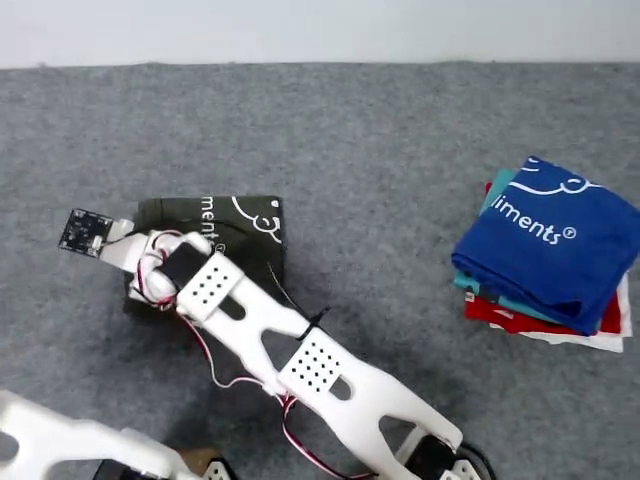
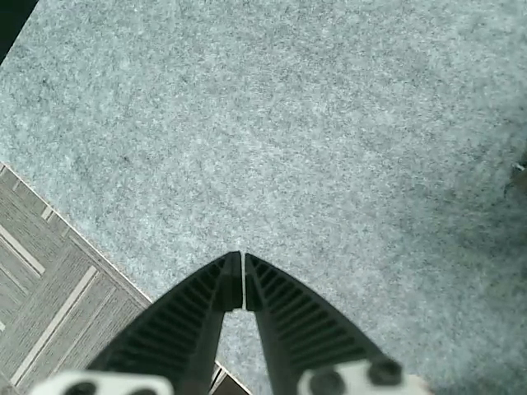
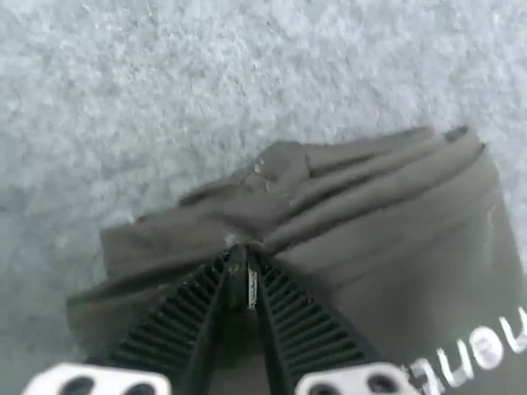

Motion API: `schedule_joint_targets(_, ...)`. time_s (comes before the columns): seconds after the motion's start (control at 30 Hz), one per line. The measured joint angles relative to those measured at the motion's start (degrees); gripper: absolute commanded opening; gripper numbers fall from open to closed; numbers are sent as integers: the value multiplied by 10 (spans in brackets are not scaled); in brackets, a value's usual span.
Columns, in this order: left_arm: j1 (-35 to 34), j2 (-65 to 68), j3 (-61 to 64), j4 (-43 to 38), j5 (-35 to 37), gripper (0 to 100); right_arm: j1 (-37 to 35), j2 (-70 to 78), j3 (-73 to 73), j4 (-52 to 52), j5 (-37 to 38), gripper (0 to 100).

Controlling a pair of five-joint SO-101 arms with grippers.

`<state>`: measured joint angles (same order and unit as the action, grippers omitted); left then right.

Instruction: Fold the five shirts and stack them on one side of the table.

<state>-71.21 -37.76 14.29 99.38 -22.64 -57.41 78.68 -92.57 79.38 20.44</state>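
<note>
A folded dark green shirt [image 1: 245,225] with white print lies on the grey mat, left of centre. My right gripper [image 1: 150,282] is at the shirt's left edge. In the right wrist view the gripper [image 3: 240,257] is shut on bunched folds of the dark green shirt [image 3: 395,214]. At the right side stands a stack of folded shirts [image 1: 545,260]: a blue shirt [image 1: 555,235] on top, with teal, red [image 1: 520,320] and white layers under it. My left gripper [image 2: 244,265] is shut on nothing, above bare mat near the table's edge.
The left arm [image 1: 70,440] lies low at the front left corner. Patterned floor [image 2: 49,288] shows past the table's edge [image 2: 107,255] in the left wrist view. Open grey mat [image 1: 380,150] stretches between the green shirt and the stack.
</note>
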Motion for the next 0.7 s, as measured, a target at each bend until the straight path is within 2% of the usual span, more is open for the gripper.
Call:
schedule_joint_targets(0.33,0,0,0,0,-3,17,7,-110,0,200,1,16)
schedule_joint_targets(0.4,0,0,0,0,-3,17,11,-120,0,210,-16,20)
schedule_joint_targets(0.47,0,0,0,0,-4,17,25,-134,0,211,-59,71)
schedule_joint_targets(0.6,0,0,0,0,-4,17,55,-161,2,211,-153,247)
schedule_joint_targets(0.7,0,0,2,0,-4,17,70,-184,32,211,-229,308)
